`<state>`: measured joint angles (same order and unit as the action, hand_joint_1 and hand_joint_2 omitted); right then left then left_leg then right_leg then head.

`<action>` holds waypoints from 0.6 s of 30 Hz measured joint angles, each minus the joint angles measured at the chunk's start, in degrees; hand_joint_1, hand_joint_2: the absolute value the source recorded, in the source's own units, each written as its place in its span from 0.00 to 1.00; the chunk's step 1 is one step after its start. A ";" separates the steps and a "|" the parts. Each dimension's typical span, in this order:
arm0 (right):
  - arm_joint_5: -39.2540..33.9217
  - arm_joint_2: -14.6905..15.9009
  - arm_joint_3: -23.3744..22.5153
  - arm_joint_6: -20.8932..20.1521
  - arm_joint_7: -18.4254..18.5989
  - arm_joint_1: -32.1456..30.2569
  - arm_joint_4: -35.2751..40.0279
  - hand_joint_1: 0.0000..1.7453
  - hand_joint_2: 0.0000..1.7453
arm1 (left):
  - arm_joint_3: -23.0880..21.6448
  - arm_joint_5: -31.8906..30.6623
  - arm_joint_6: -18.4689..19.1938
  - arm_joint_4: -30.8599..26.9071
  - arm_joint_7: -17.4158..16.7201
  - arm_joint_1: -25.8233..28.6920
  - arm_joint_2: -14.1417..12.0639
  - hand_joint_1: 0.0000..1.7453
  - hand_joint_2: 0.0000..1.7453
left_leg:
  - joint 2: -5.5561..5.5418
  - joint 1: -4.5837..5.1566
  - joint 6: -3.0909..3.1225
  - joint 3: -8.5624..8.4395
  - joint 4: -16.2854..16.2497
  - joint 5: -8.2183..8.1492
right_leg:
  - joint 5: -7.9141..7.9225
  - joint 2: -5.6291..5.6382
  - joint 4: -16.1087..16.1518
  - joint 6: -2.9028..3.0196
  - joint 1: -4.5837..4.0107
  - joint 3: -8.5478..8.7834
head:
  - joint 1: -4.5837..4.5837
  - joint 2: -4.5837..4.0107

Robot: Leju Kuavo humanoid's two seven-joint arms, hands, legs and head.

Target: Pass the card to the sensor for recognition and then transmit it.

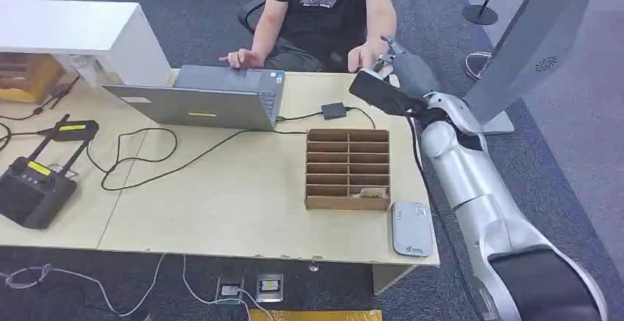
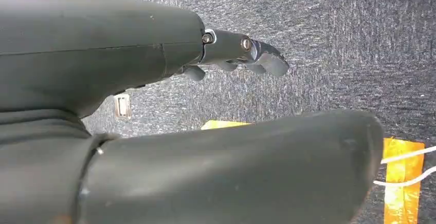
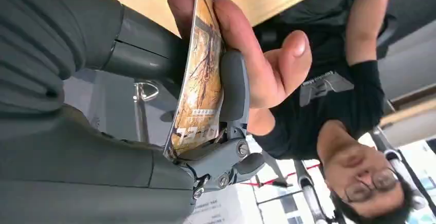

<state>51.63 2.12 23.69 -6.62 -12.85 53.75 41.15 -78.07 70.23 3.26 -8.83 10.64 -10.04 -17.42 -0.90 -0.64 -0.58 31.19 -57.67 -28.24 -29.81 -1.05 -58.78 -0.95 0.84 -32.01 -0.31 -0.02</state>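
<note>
- While the right hand (image 1: 388, 60) reaches past the table (image 1: 221, 203) far edge, a tall grey panel stands to its right.
- It's pinching the card (image 3: 198, 85), person's hand (image 3: 257, 54) gripping it too.
- Left hand (image 2: 241, 54) hangs empty, fingers loosely curled.

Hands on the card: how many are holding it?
2. The robot's right hand grips the card; the person's hand pinches it from the other side.

Silver right arm (image 1: 471, 181), black elbow cover, grey screw-jointed fingers (image 3: 234, 88).
</note>
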 joint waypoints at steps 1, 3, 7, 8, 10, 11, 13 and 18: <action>0.39 -0.15 0.00 0.04 -0.02 0.13 -0.98 0.94 1.00 | -0.22 0.09 0.09 0.00 0.00 0.01 0.00 0.00 0.00 | 0.00 0.00 0.00 -0.01 0.00 0.00 | 0.00 0.00 0.00 0.00 0.00 0.00 | 0.02 0.00; 0.92 -0.33 -0.02 0.09 -0.02 0.20 -2.35 0.46 1.00 | -0.61 0.28 0.13 0.00 0.00 0.09 0.00 0.00 0.00 | 0.00 0.00 0.00 0.00 0.00 0.00 | 0.00 0.01 0.00 0.00 0.00 0.00 | 0.02 0.00; 1.03 -0.96 -0.02 0.63 -0.09 0.29 -4.57 0.00 0.00 | -0.90 0.68 0.13 0.00 -0.02 0.13 0.00 0.00 0.00 | 0.05 0.00 0.00 -0.04 0.00 0.00 | 0.01 0.08 -0.01 0.00 0.00 -0.02 | 0.00 0.00; 1.00 -1.09 -0.02 0.96 -0.11 0.29 -4.94 0.00 0.00 | -0.94 0.79 0.11 0.00 -0.15 0.13 0.00 0.00 0.00 | 0.05 -0.01 0.00 -0.04 0.00 0.00 | 0.01 0.06 0.00 0.00 -0.01 -0.02 | 0.00 0.00; 0.48 -1.25 -0.11 1.29 -0.17 0.29 -5.46 0.00 0.00 | -1.03 1.20 0.04 0.00 -0.48 0.15 0.02 0.00 0.00 | 0.05 -0.01 -0.01 -0.04 0.00 0.00 | 0.01 0.05 -0.01 0.00 -0.01 -0.02 | 0.00 0.00; 0.30 -1.31 -0.20 1.42 -0.42 0.29 -5.68 0.00 0.00 | -1.05 1.33 -0.02 0.00 -0.59 0.17 0.04 0.00 0.00 | 0.05 -0.01 -0.01 -0.04 0.00 0.00 | 0.01 0.06 -0.01 0.00 -0.01 -0.02 | 0.02 0.00; 0.31 -1.35 -0.44 1.42 -1.09 0.27 -5.94 0.00 0.00 | -1.09 1.64 -0.15 0.00 -0.66 0.18 0.11 0.00 0.00 | 0.05 -0.01 -0.01 -0.04 0.00 0.00 | 0.01 0.06 -0.02 0.00 -0.01 -0.02 | 0.00 0.00; -2.21 -1.33 -1.16 -3.81 -0.46 -0.19 -4.56 0.00 0.00 | -1.42 2.95 -0.28 0.00 -1.18 0.20 0.11 0.00 0.00 | 0.05 0.00 -0.01 -0.08 -0.01 0.00 | 0.01 0.08 0.00 0.00 0.00 -0.02 | 0.02 0.00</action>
<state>49.41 0.79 22.53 -10.43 -13.31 53.57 36.59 -79.49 73.18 2.97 -8.83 9.46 -9.84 -17.31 -0.85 -0.65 -0.59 31.11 -57.69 -28.24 -29.81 -0.97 -58.78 -0.95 0.83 -32.03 -0.28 -0.02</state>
